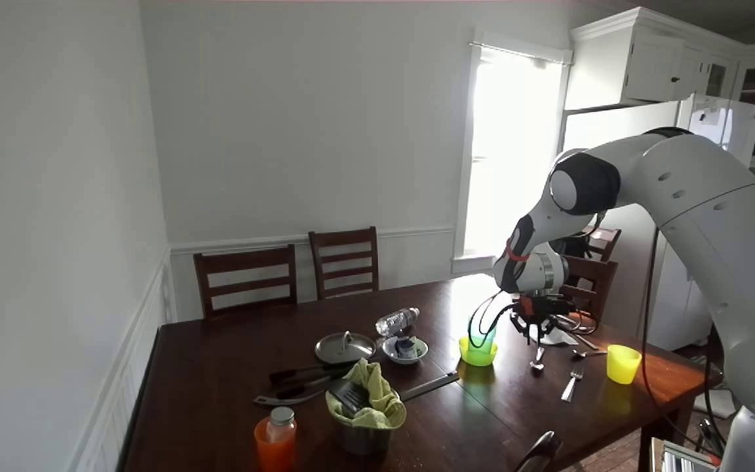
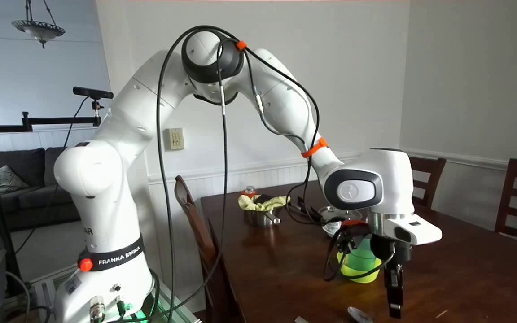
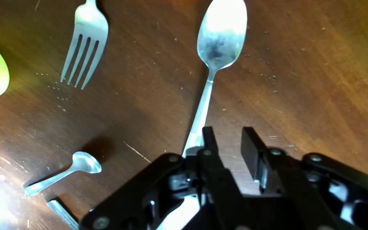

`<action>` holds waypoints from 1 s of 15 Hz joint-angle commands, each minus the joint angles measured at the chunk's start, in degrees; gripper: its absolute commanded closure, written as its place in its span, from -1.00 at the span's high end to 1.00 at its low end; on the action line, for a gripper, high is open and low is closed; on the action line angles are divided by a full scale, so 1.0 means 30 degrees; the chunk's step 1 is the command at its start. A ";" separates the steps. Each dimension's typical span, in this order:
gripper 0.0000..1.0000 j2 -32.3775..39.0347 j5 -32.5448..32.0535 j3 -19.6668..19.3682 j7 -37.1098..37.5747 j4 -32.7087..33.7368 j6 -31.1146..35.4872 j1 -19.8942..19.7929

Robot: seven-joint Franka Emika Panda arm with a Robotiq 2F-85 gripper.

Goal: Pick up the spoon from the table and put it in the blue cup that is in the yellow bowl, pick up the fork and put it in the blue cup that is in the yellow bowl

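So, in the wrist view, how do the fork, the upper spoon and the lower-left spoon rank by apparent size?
By what shows, largest first:
1. Upper spoon
2. Fork, cut off at the top
3. Lower-left spoon

Spoon (image 3: 220, 44) and fork (image 3: 91, 26) lie apart, the greenish cup (image 2: 361, 256) inside the yellow bowl (image 2: 366, 278).

The dark brown wooden tabletop (image 1: 220, 367) supports a round yellow-green bowl (image 1: 478, 359), a large silver metal spoon (image 3: 216, 57), a small silver metal spoon (image 3: 80, 164), a steel pot (image 1: 363, 440), an orange cup (image 1: 275, 452) and a clear plastic bottle (image 1: 397, 322) on its side. A silver four-tined fork (image 3: 91, 27) lies between the large spoon and a yellow cup (image 1: 623, 365).
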 commanded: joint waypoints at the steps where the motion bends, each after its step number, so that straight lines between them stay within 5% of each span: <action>1: 0.20 0.0411 -0.0287 -0.0020 -0.0003 0.0001 -0.0003 -0.0266; 6: 0.83 0.0953 0.0153 0.0545 -0.0529 0.0132 0.0228 -0.0888; 8: 0.59 0.1112 0.0276 0.0738 -0.0669 0.0203 0.0246 -0.1097; 9: 0.25 0.1181 0.0344 0.0861 -0.0741 0.0263 0.0245 -0.1212; 10: 0.24 0.1270 0.0391 0.0934 -0.0774 0.0341 0.0227 -0.1294; 15: -0.45 0.1454 0.0502 0.1255 -0.0799 0.0580 0.0222 -0.1483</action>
